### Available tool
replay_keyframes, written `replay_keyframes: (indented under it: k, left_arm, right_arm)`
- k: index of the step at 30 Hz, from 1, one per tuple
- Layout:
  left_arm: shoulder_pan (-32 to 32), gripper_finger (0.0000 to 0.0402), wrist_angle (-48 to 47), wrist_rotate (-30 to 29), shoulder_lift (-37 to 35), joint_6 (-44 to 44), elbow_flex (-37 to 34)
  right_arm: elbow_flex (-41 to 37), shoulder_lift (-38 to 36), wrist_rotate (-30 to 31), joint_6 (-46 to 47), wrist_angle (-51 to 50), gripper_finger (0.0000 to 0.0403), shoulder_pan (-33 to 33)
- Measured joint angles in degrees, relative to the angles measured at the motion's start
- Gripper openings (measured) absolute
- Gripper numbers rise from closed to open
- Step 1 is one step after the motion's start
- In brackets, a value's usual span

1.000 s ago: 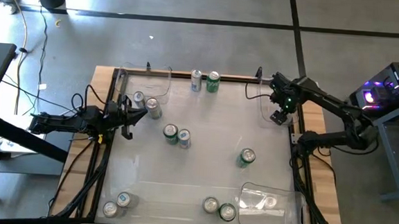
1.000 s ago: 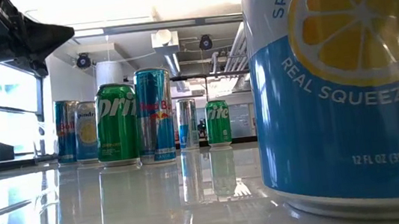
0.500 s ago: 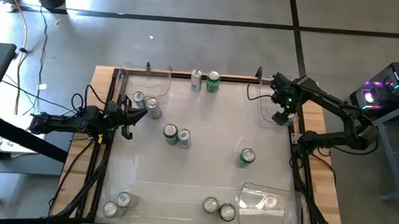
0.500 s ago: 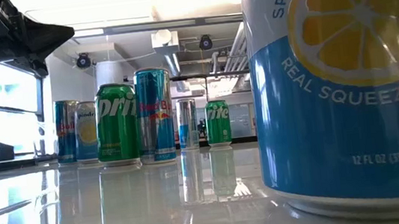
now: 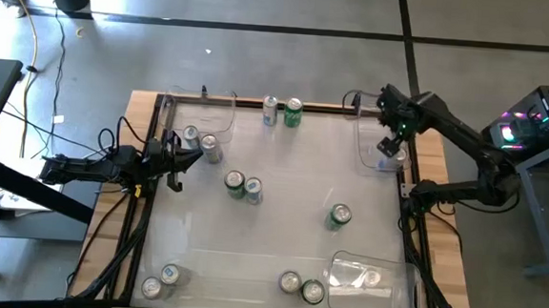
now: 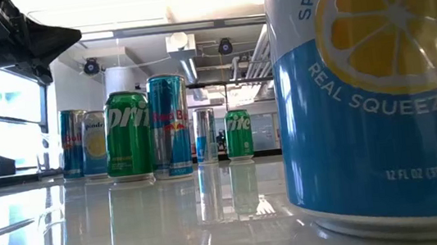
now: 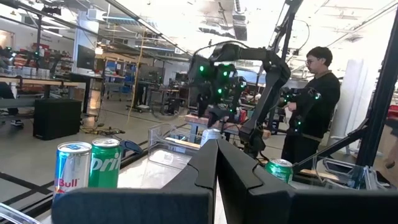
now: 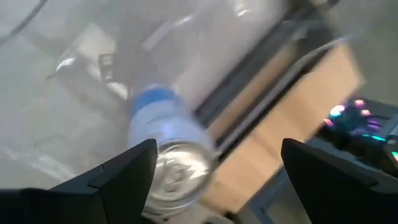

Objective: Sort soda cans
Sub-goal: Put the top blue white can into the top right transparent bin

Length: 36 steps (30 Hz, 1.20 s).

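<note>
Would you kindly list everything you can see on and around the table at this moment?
soda cans: about thirteen; green, blue or silver-white; most stand scattered over the table, one lies in the right bin under the right pincer.
clear plastic bins: three; transparent; left bin and right bin at the corners of the table's far edge, third bin at the near right corner.
table: one; glossy pale top, wooden edges.
person: one; dark top; standing beyond the table.
left pincer: one; dark, shut; at the table's left edge beside the left bin.
right pincer: one; dark, open; above the right bin.
</note>
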Motion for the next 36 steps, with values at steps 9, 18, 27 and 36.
replay_keyframes:
  k: [9,18,27,36]
  left_arm:
    - [0.0,0.0001,0.0,0.0,0.0,0.0,0.0]
    - [0.0,0.0001,0.0,-1.8,0.0,0.1,0.0]
    - [0.0,0.0042,2.2,-9.7,0.5,4.0,2.0]
    - [0.0,0.0172,-23.2,-10.7,13.5,3.6,19.9]
  right_arm:
    - [11.2,-3.0,-1.1,1.2,9.0,0.0341,5.0]
    - [-1.4,-13.8,-20.4,10.0,45.4,0.0341,17.7]
    - [-23.0,-15.8,-25.2,16.3,88.2,0.0341,36.9]
    - [-30.4,-10.0,-8.2,12.5,104.4,0.0341,44.2]
